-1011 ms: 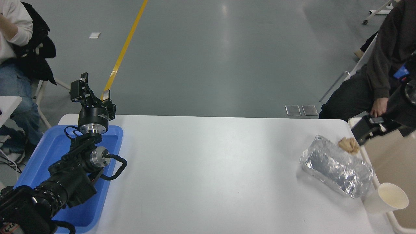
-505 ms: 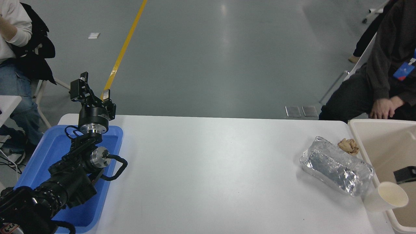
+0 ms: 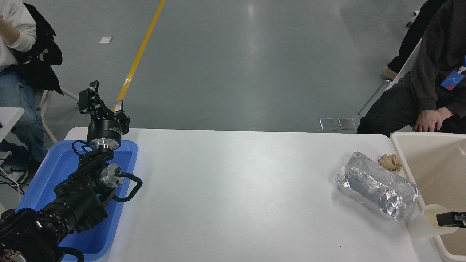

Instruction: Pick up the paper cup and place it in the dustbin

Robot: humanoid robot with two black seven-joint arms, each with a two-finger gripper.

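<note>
The paper cup (image 3: 420, 222) is cream-white and stands upright at the table's right front edge, against the dustbin's rim. The dustbin (image 3: 397, 137) is a large beige bin beside the table at the right. My right gripper (image 3: 451, 219) comes in from the right edge, and its black tip lies over the cup's mouth. Only this tip shows; the rest is out of frame. My left arm is parked at the lower left over the blue tray, with its gripper (image 3: 103, 102) raised, open and empty.
A crumpled silver foil tray (image 3: 376, 186) lies just left of the cup, with a brown paper wad (image 3: 390, 162) behind it. A blue tray (image 3: 125, 145) sits at the left. A person sits at the far right, with a hand (image 3: 429, 120) near the bin. Another person sits at the far left.
My right gripper has come down from above the bin's far corner to the cup's mouth. The cup, the foil tray and my left arm have stayed put.
</note>
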